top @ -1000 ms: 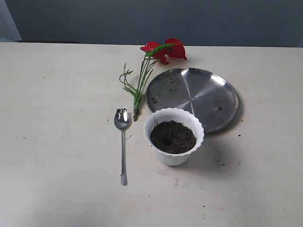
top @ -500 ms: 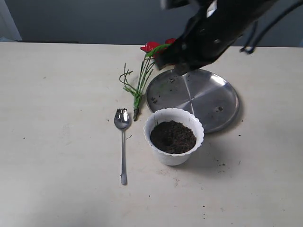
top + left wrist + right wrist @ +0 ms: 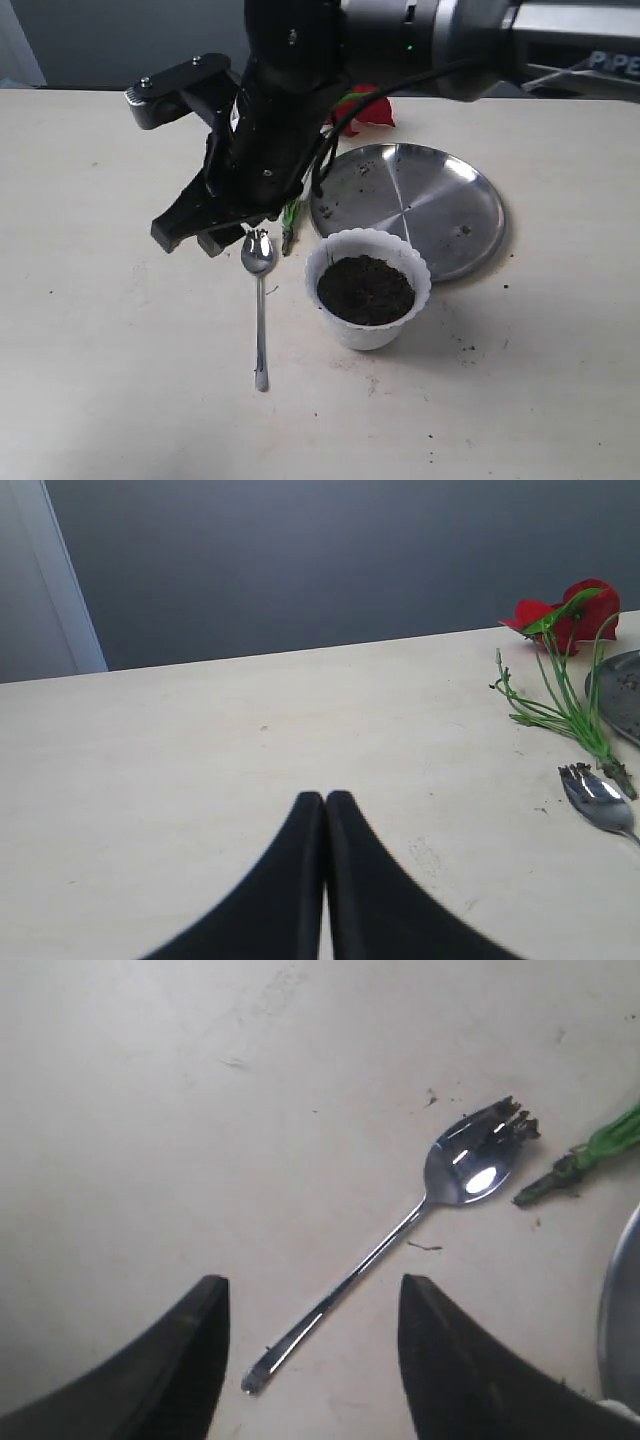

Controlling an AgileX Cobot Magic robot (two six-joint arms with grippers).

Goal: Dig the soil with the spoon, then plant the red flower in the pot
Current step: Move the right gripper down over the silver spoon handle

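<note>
The spoon point(image 3: 260, 320) lies flat on the table left of the pot point(image 3: 365, 335), its notched tip pointing away from the front edge. The white scalloped pot holds dark soil point(image 3: 365, 290). The red flower point(image 3: 378, 110) lies behind, mostly hidden by the arm, with its stem ends point(image 3: 291, 215) near the spoon's tip. My right gripper point(image 3: 188, 240) reaches across, open, hovering above and just left of the spoon's bowl. In the right wrist view the spoon point(image 3: 400, 1230) runs between the spread fingers of the gripper point(image 3: 312, 1285) without touching them. My left gripper point(image 3: 325, 798) is shut, empty, over bare table.
A flat round steel plate point(image 3: 430, 205) with soil specks sits behind and to the right of the pot. Soil crumbs dot the table near the pot. The left wrist view shows the flower point(image 3: 575, 615) and spoon tip point(image 3: 600, 800) far off to one side.
The right arm came in from the upper right, crossed over the plate and flower, and now hangs over the spoon's tip. Spoon, pot and flower have not moved.
</note>
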